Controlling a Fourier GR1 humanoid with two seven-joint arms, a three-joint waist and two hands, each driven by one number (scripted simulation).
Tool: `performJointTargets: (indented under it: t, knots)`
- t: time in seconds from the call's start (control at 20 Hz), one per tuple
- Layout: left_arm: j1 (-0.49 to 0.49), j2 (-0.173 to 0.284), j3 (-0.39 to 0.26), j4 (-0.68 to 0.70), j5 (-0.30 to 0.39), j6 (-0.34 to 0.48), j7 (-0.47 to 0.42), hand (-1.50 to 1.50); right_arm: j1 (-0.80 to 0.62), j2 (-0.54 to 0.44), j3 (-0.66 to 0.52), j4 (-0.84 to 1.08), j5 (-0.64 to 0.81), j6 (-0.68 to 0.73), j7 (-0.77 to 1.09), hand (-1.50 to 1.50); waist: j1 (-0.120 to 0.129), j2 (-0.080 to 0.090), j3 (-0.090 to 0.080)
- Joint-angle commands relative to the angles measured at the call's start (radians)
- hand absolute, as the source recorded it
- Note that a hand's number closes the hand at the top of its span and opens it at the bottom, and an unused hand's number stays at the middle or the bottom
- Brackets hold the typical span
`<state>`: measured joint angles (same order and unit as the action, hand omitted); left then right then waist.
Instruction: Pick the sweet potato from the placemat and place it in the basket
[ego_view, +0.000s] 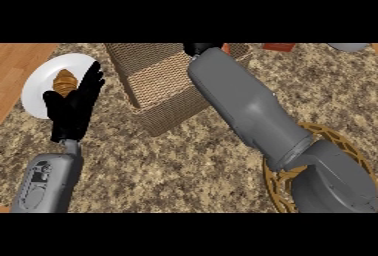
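The right forearm (251, 107) stretches over the basket (159, 85), its hand (201, 48) mostly hidden at the top edge, so its fingers and the sweet potato cannot be made out. The left hand (74, 107) rests open, fingers up, over a plate (44, 75) by the bench (177, 170) edge. The placemat (284, 187) lies under the right elbow.

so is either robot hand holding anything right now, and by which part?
Left robot hand is open and holds nothing. Right robot hand is mostly hidden past the basket, so its hold cannot be told.

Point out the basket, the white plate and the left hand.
basket (159, 75): head view, woven side wall.
white plate (40, 82): head view, bare left rim.
left hand (74, 107): head view, back of the palm.
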<state>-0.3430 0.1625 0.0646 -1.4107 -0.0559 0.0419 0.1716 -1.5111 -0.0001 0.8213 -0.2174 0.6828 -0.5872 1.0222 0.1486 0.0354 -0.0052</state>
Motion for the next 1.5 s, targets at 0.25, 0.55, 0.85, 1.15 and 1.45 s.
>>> performJointTargets:
  t: [0.25,0.55,0.85,1.15,1.45]
  knots:
    - [-0.004,0.019,0.014,-0.008,0.007,-0.011,0.008,0.0,0.01,0.0,-0.017,0.006,-0.057,0.195,0.027,1.5,-0.002,0.003,0.001]
    - [0.019,0.011,0.016,0.011,0.002,-0.003,-0.016,0.0,-0.007,0.0,-0.077,0.021,-0.135,0.321,-0.017,1.5,-0.011,0.005,0.001]
    - [0.003,0.003,0.006,0.0,-0.005,0.004,0.003,0.0,0.039,0.0,-0.045,0.002,-0.116,0.266,-0.005,1.5,-0.009,0.005,0.002]
    - [0.022,-0.009,-0.002,-0.023,-0.01,0.015,0.009,0.0,0.058,0.0,-0.038,0.035,-0.111,0.289,-0.031,1.5,-0.022,0.002,0.003]
    - [0.045,-0.015,-0.019,-0.044,-0.022,0.015,0.001,0.0,0.105,0.0,-0.014,0.034,-0.096,0.294,-0.022,1.5,-0.017,0.002,0.003]
